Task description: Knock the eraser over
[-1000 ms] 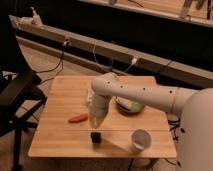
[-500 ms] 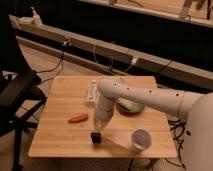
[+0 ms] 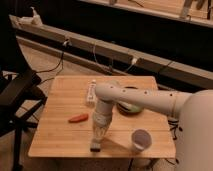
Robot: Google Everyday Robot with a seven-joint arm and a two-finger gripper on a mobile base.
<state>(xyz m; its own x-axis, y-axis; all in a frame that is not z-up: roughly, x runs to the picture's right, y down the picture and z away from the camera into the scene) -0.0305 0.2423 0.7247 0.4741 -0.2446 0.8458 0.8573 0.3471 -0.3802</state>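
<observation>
Though finger state unclear, hand low over eraser nr front edge of table.

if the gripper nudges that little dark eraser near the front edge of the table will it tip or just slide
The eraser looks like a small dark block on the smooth wooden table, so a low push might just slide it. The gripper sits right above it; contact near the top would more likely tip it. It seems light and stiff, and close to the front edge, so a hard push could send it off.
</observation>
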